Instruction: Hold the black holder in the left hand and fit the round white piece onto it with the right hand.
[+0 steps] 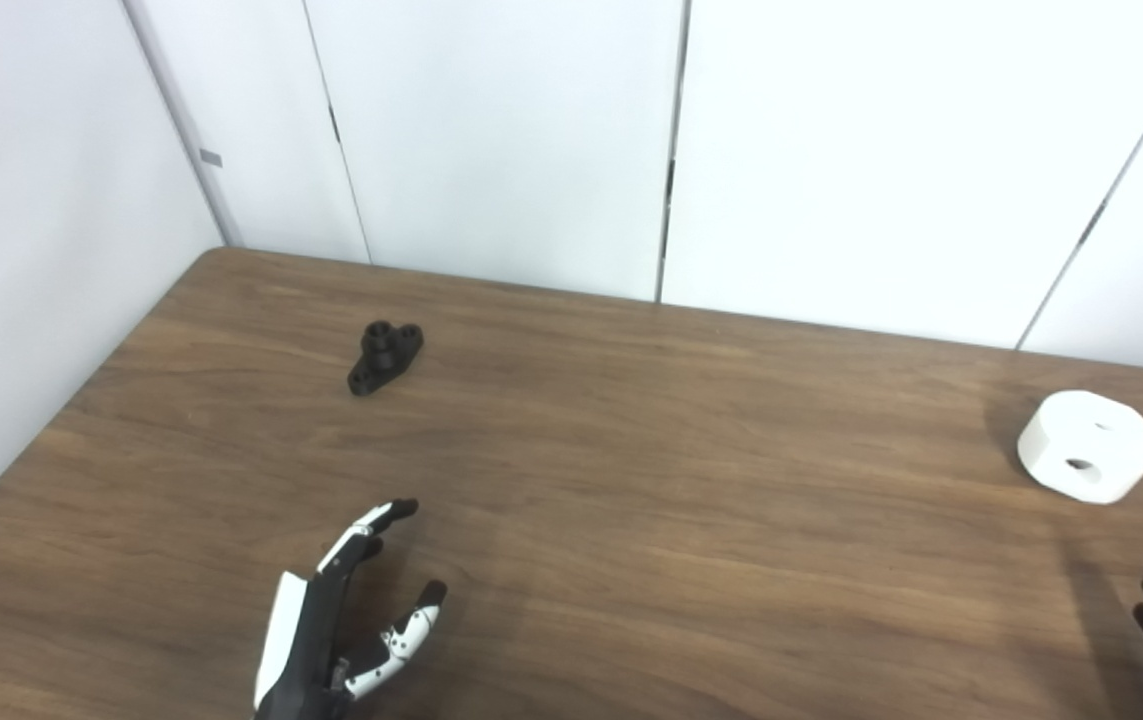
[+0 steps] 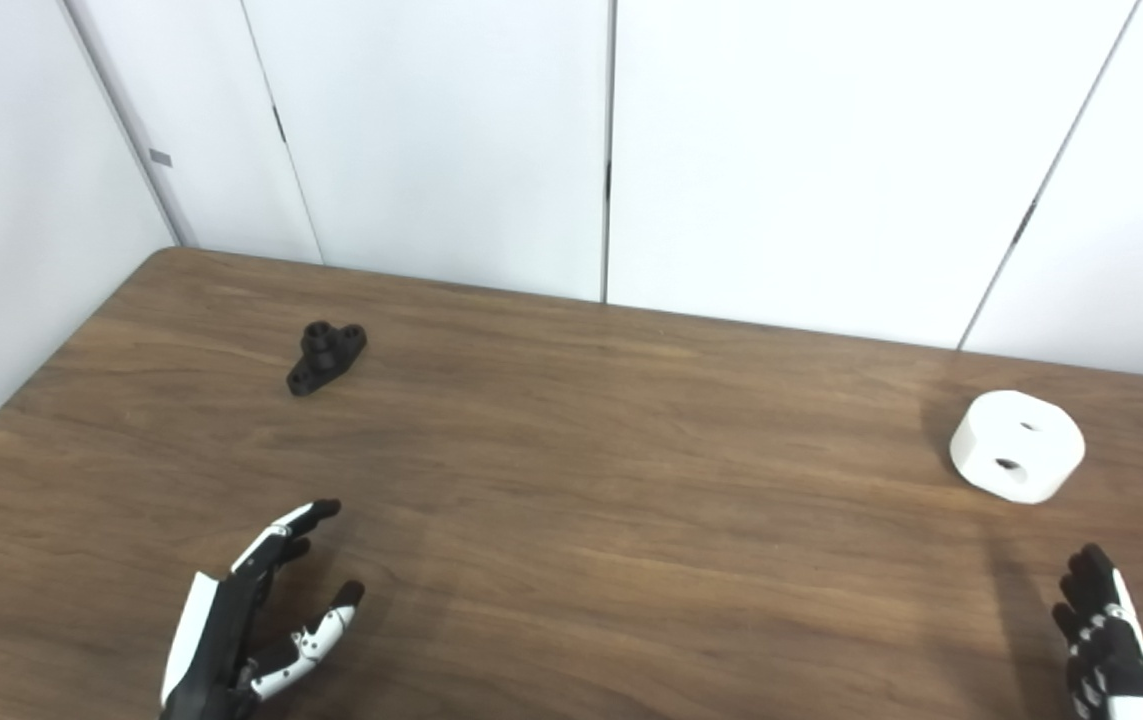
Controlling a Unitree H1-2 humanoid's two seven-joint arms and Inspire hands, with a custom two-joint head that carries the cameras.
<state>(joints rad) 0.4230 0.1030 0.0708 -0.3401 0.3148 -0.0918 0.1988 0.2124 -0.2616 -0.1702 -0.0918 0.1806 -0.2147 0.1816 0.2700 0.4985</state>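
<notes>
The small black holder (image 1: 385,356) lies on the wooden table (image 1: 631,480) at the far left, untouched. The round white piece (image 1: 1088,446), a thick disc with holes in it, rests near the right side of the table. My left hand (image 1: 346,620) hovers low at the front left, well short of the holder, open with fingers and thumb spread and nothing between them. My right hand (image 2: 1106,640) comes in at the bottom right corner, below the white piece and apart from it, fingers apart and holding nothing.
White wall panels (image 1: 531,130) stand right behind the table's far edge and along its left edge. Bare wood spans the stretch between the holder and the white piece.
</notes>
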